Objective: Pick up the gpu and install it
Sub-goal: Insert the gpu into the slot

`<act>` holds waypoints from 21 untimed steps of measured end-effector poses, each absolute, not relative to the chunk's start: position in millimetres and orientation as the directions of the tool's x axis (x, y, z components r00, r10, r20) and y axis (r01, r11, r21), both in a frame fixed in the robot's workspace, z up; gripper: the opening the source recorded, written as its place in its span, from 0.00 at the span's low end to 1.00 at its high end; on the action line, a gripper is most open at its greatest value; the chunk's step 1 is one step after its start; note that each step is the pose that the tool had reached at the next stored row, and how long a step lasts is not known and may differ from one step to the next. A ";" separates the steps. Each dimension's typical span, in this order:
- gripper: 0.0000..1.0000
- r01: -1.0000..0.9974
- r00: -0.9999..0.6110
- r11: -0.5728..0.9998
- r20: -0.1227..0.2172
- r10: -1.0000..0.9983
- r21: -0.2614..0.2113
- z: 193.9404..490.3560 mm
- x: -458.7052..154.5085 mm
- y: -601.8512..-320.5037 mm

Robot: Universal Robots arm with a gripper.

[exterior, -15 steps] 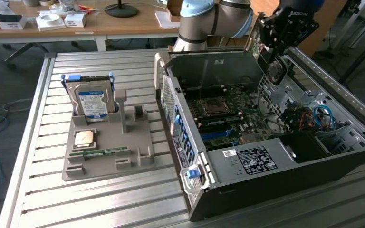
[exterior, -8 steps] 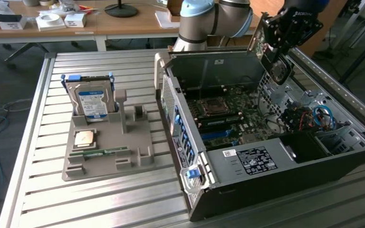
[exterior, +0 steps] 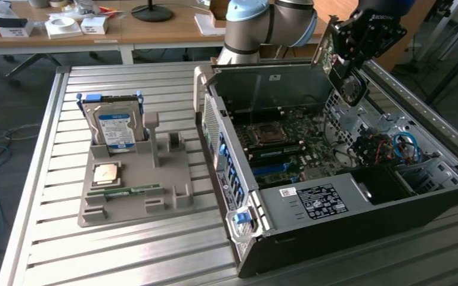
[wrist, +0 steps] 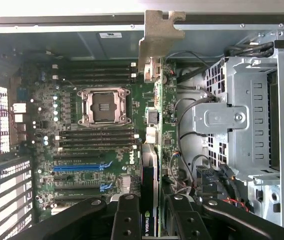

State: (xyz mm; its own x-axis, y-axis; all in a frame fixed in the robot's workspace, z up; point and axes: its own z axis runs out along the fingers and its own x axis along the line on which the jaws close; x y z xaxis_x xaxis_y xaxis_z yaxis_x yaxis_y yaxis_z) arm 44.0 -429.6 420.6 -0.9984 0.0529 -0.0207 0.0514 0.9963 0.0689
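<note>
black fingers point(wrist: 127, 220) of the gripper point(wrist: 152, 222) are closed partway onto the gpu point(wrist: 149, 170), 1 on each face of the thin card, so the tool has a firm-looking pinch on it and nothing else. in the exterior view the gripper point(exterior: 348, 59) hangs over the far corner of the open case point(exterior: 356, 232), on the exterior view's right, with the gpu point(exterior: 350, 86) held roughly upright beneath it, its round fan facing outward, and clear of everything inside the case. from the wrist the card is seen edge-on, running away from the fingers to its pale metal bracket point(wrist: 159, 40), which points toward the case's long side wall. the motherboard point(wrist: 97, 145) lies below it, and the card's edge runs crosswise to the board's long slots, near the blue slot point(wrist: 79, 167) but well above it, as far as i can judge. so the pickup half of the job looks done: the grey tray point(exterior: 133, 205) on the table carries the hard drive point(exterior: 117, 125) and the memory stick point(exterior: 126, 190), while the gpu is in the air. the install half is not done: the card is not seated in any slot, its bracket is not against the rear openings, and whether it is exactly over the right slot i cannot tell.
</note>
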 end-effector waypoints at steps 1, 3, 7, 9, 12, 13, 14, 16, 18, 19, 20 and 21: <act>0.26 0.051 -0.998 0.996 -0.021 0.053 0.069 420.6 44.0 -429.6; 0.26 0.051 -0.998 0.996 -0.021 0.053 0.069 420.6 44.1 -429.6; 0.26 0.051 -0.998 0.996 -0.021 0.053 0.069 420.6 44.0 -429.6; 0.26 0.050 -0.998 0.996 -0.021 0.052 0.069 420.6 44.0 -429.6; 0.26 0.047 -0.999 0.997 -0.021 0.048 0.069 420.6 44.0 -429.6; 0.26 0.044 -0.999 0.997 -0.021 0.046 0.069 420.6 44.0 -429.6; 0.26 0.041 -0.999 0.997 -0.021 0.042 0.069 420.6 44.0 -429.6; 0.26 0.031 -0.999 0.997 -0.021 0.032 0.069 420.6 44.0 -429.6; 0.26 0.015 -1.000 0.998 -0.021 0.016 0.069 420.6 44.0 -429.6; 0.26 0.005 -1.000 0.998 -0.021 0.007 0.069 420.6 44.0 -429.6; 0.26 -0.004 -1.000 0.998 -0.021 -0.003 0.069 420.6 44.0 -429.6; 0.26 -0.015 -1.000 0.998 -0.021 -0.014 0.069 420.6 44.0 -429.6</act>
